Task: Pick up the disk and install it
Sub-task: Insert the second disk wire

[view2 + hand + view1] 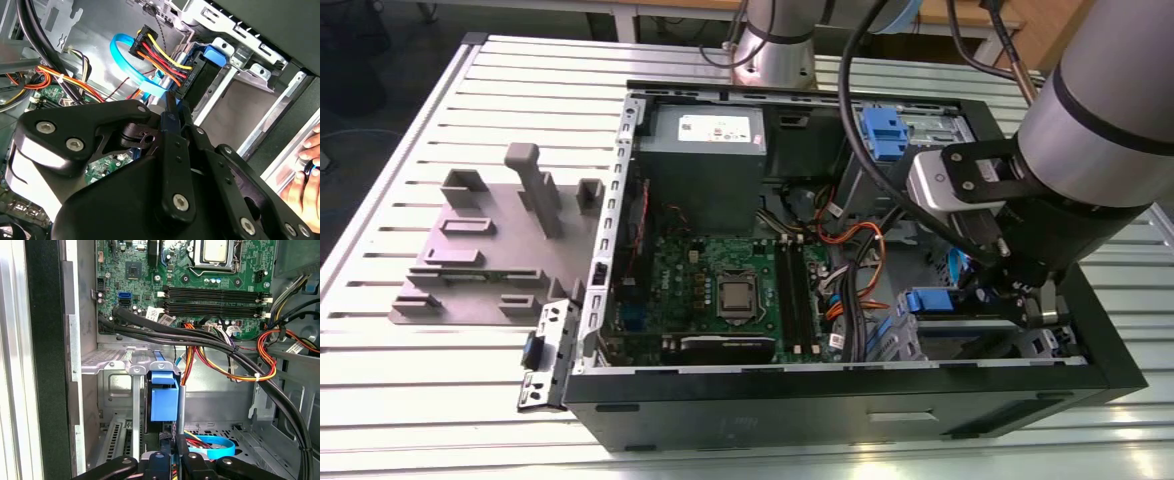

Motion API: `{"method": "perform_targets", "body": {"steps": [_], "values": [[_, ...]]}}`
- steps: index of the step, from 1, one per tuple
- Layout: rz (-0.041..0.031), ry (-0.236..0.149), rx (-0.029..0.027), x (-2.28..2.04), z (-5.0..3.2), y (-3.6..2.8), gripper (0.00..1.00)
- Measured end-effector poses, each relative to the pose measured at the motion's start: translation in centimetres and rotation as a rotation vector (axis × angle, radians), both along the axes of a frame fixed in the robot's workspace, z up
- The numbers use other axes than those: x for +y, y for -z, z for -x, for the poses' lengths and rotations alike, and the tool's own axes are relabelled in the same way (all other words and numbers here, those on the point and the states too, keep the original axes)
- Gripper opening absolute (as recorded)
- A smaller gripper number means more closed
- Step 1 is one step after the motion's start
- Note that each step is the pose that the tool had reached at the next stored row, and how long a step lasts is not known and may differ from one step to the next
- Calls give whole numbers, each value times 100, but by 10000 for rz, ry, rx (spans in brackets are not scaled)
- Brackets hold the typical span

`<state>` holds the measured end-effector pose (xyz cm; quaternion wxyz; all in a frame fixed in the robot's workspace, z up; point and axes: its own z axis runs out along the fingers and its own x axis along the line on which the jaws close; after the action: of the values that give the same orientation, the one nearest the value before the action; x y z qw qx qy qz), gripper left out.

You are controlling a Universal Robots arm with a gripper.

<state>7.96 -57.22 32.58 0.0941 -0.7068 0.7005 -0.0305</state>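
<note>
**Seating the disk in the case's lower bay**

Gripper (1017, 290) down inside the open computer case (761, 410), at the corner on the exterior view's right. In both wrist views its fingers (172, 460) stand narrow, nearly shut beside the end of the disk (162, 400). Disk stands on edge in the metal drive cage (120, 362), blue carrier tab (937, 300) at the outer end; long axis runs into the cage, away from the gripper. In the second wrist view, a black plug with red, yellow and black wires (160, 55) and a flat blue cable (130, 65) sit at the disk's end. A person's hand (305, 175) is outside the case, beyond its edge.

Beyond the cage: green circuit board (720, 280) on the case floor, with bundled cables (210, 340) crossing over it. Farther back, a grey power box (704, 165) with a white sticker, print too small to read. A second blue bracket (883, 130) sits in the upper bay.

Outside the case, on the slatted table (440, 390), a grey slotted stand (494, 240), one slot holding a green memory stick.
</note>
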Motion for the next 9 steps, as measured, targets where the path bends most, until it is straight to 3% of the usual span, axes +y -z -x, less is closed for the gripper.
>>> {"method": "perform_targets", "body": {"steps": [3,4,9], "values": [[-7,0,0,0,0,-4,17],[-4,0,0,0,0,-12,23],[-1,0,0,0,0,-74,23]]}}
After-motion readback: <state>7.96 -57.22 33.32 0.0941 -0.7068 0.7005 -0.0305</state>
